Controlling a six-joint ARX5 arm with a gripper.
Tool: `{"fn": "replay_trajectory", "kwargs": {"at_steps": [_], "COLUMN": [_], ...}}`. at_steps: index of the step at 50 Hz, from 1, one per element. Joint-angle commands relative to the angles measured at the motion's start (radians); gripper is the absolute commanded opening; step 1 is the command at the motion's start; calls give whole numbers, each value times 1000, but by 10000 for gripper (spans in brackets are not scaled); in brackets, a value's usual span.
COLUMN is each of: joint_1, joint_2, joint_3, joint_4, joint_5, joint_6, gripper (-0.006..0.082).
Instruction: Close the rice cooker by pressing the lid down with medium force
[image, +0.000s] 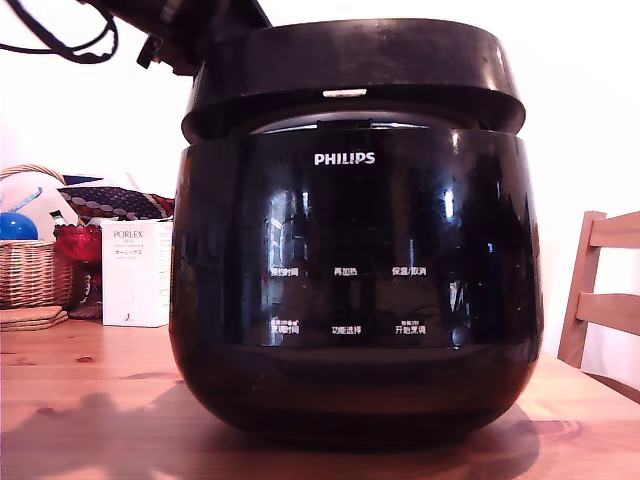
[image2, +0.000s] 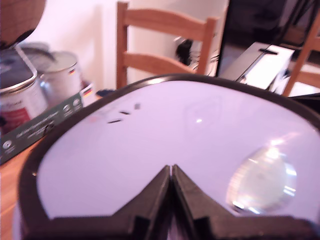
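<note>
The hand (image2: 171, 172) is clenched, its two dark fingers meeting at the tips with nothing between them, and it sits low over the glossy top of the lid (image2: 165, 145); whether the tips press on the surface cannot be told. In the exterior view only a bit of the dark arm and its cables shows behind the lid's upper left.

The lid (image: 355, 70) lies nearly flat over the rice cooker (image: 355, 290), almost down, with a thin pale gap and a strip of silvery rim showing along the front edge. The cooker stands upright on the wooden desk (image: 80, 400), its front panel facing the exterior camera squarely. On that front is the white word "PHILIPS" (image: 344, 158), and below it two rows of small white Chinese button labels (image: 347, 300), too small to read surely.

At the exterior view's left stand a white box (image: 136, 272) printed "PORLEX" and a wicker basket (image: 35, 265). A wooden chair (image: 605, 290) is at the right. The wrist view shows another chair (image2: 160, 45) beyond the lid and tins (image2: 30, 90) beside it.
</note>
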Motion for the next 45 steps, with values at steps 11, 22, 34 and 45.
{"fn": "replay_trajectory", "kwargs": {"at_steps": [11,22,34,45], "joint_1": [-17,-29,-42,-55], "joint_2": [-39,-49,-83,-87], "joint_3": [-145,-204,-249,-262], "joint_4": [90,155,184,185], "joint_5": [-33,-35,-37,-35], "joint_6": [-30,-37,-48,-48], "gripper": [-24,-24,-24,-24]}}
